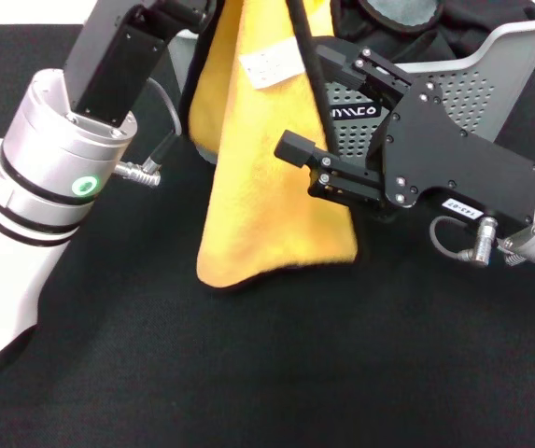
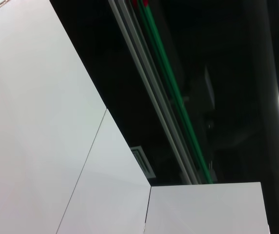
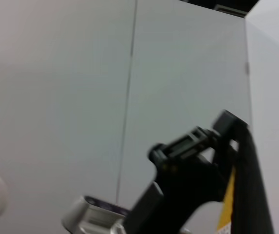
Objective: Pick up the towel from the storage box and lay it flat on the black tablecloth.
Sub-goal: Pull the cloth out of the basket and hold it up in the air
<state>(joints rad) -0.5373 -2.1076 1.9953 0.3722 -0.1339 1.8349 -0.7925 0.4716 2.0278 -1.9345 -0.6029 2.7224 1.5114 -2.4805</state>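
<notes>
Head view: towel (image 1: 267,187) hangs lifted clear of storage box (image 1: 491,84) | left gripper unseen above, grip unknowable | right gripper (image 1: 318,121) spread wide at towel's edge, seemingly to stretch it over black tablecloth (image 1: 248,373)

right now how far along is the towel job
Done: the towel is out of the box, hanging with its lower edge near the tablecloth. In hand: the right gripper is at its edge; the left gripper is out of sight. Left: laying it flat.
</notes>
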